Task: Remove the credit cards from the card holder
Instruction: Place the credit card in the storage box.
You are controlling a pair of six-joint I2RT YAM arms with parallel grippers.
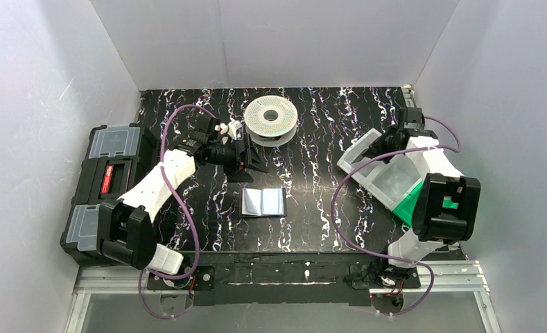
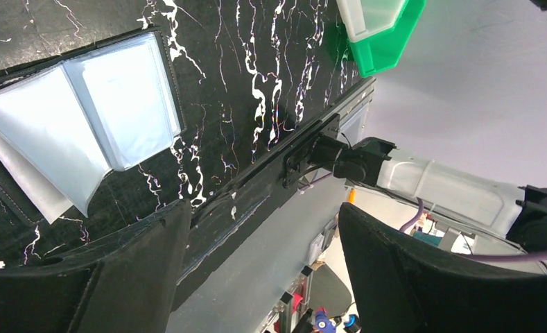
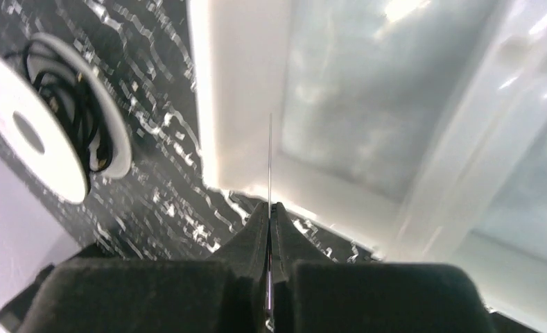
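Our left gripper hangs with its fingers spread wide and nothing between them. The card holder lies open and flat on the table. In the top view it is close by, at 6 o'clock from that gripper, and its long side runs from 9 to 3. Our left arm is much the nearer one. Our right gripper is well off at 3 o'clock, over the white bin. It is pinched tight on a thin flat thing seen edge-on, likely a credit card. We see no coloured card inside the holder.
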